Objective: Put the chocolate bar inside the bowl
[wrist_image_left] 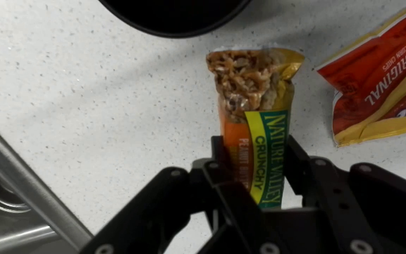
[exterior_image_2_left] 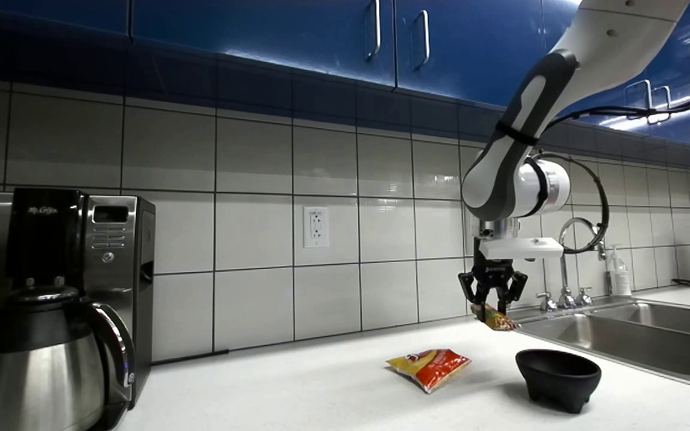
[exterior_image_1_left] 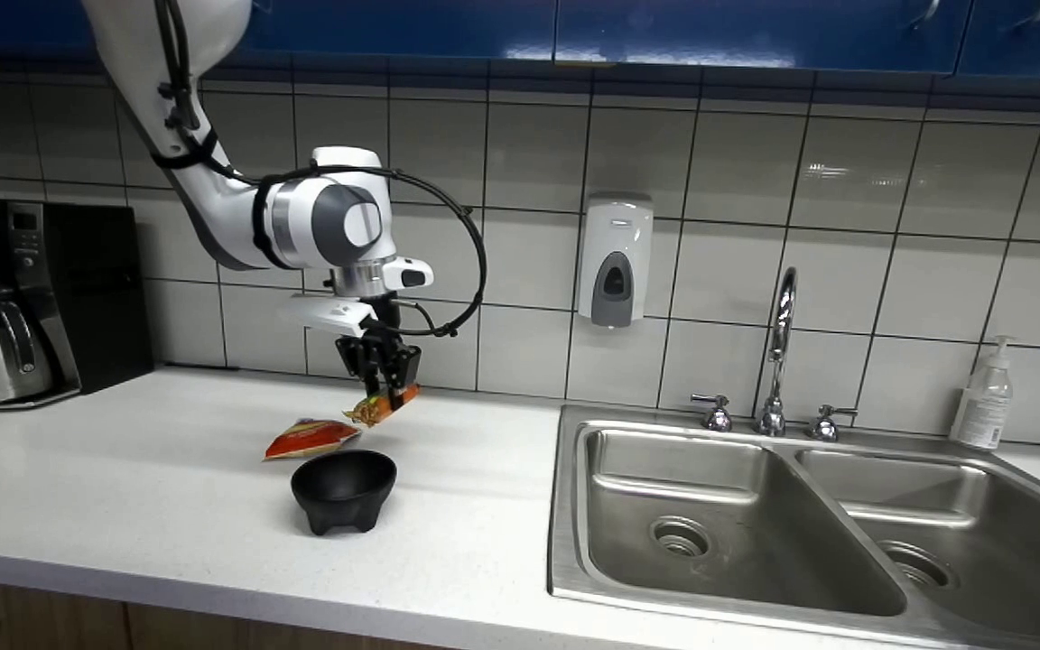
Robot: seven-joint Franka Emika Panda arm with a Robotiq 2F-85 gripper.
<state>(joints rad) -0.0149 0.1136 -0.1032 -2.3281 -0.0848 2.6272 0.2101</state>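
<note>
We have the tool (wrist_image_left: pixel 254 157) clamped on the granola bar (wrist_image_left: pixel 256 121), pinching it by its long sides; in the wrist view the bar sticks out ahead of the tool, its end pointing toward the bowl (exterior_image_2_left: pixel 560 387). We mark it held up over the counter (exterior_image_1_left: pixel 168 496), outside the bowl. Red-and-yellow packet (exterior_image_2_left: pixel 429 367) lies near but apart from the bowl. Farther out we get the sink (exterior_image_1_left: pixel 569 506), then the coffee maker (exterior_image_1_left: pixel 43 289), well apart.
</note>
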